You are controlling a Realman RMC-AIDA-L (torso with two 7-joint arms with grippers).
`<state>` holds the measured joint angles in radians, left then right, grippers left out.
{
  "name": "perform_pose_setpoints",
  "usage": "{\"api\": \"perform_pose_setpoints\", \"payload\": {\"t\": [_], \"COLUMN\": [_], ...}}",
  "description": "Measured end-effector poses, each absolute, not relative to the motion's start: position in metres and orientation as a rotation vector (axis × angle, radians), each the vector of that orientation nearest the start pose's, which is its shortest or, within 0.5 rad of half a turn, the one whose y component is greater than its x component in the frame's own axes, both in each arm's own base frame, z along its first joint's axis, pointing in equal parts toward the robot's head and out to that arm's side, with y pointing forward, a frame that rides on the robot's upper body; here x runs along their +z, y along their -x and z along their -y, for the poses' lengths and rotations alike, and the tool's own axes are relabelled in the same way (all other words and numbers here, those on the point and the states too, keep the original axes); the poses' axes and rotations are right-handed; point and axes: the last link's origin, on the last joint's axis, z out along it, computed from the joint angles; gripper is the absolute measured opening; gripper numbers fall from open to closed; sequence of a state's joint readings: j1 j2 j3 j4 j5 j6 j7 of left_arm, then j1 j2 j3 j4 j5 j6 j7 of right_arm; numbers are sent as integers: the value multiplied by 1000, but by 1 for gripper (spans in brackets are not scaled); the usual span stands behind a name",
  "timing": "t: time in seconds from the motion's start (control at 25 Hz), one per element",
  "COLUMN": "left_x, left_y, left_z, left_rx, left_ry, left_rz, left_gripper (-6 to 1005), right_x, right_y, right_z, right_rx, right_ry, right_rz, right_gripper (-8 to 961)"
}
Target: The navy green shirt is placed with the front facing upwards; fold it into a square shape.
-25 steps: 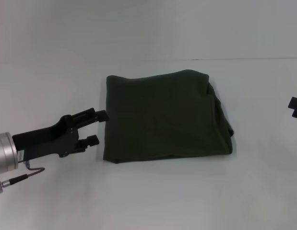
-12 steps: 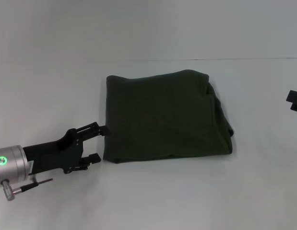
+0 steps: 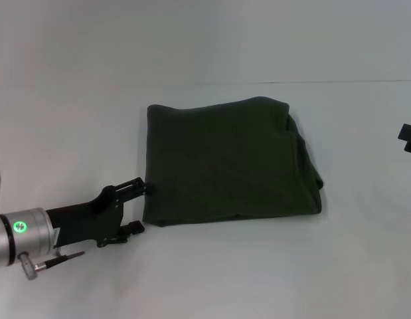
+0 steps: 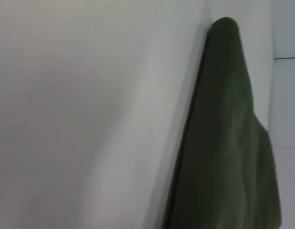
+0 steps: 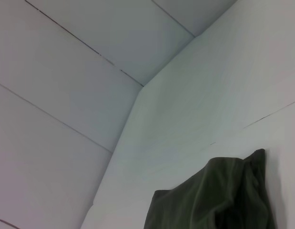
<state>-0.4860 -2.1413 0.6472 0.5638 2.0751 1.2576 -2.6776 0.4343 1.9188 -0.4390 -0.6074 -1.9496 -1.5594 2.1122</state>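
The navy green shirt (image 3: 225,163) lies folded into a rough square in the middle of the white table, its print hidden inside. Its right side is bunched in loose layers. The left wrist view shows its folded edge (image 4: 223,143), and the right wrist view shows a corner (image 5: 214,200). My left gripper (image 3: 141,207) sits just off the shirt's near-left corner, open, with nothing between its fingers. Only a dark tip of my right gripper (image 3: 408,138) shows at the right edge of the head view, away from the shirt.
The white table (image 3: 212,272) stretches around the shirt on all sides. Its back edge meets a pale wall (image 3: 205,40) behind the shirt.
My left arm has moved toward the near side and slightly right, and its gripper has slid along the shirt's left edge down to the near corner. The shirt has not moved.
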Motion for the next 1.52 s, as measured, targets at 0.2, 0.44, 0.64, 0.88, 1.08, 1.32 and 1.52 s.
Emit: {"api": "perform_pose_setpoints", "payload": {"t": [0.2, 0.44, 0.64, 0.88, 1.08, 1.32, 1.52], "left_x": [-50, -49, -48, -50, -52, -52, -48], "left_y": [299, 299, 301, 298, 298, 299, 307], "left_z": [-331, -333, -332, -333, -331, -328, -318], "left_rx": [845, 868, 873, 852, 848, 843, 853], "left_ry": [-1757, -1775, -1769, -1790, -1790, -1801, -1790], "left_rz": [-2610, -2604, -2609, -2597, -2594, -2583, -2581], "left_gripper": [930, 891, 763, 513, 205, 100, 31], "right_x": [95, 96, 97, 98, 98, 98, 96], "right_y": [-332, -332, -335, -336, -335, -335, -336], "right_z": [-323, -322, -320, -319, -319, -320, -318], "right_rx": [1005, 1022, 1030, 1037, 1038, 1040, 1046], "right_ry": [2051, 2040, 2023, 2015, 2016, 2016, 2008], "right_rz": [-1642, -1642, -1648, -1647, -1646, -1649, -1662], "right_gripper": [669, 671, 672, 673, 674, 676, 677]}}
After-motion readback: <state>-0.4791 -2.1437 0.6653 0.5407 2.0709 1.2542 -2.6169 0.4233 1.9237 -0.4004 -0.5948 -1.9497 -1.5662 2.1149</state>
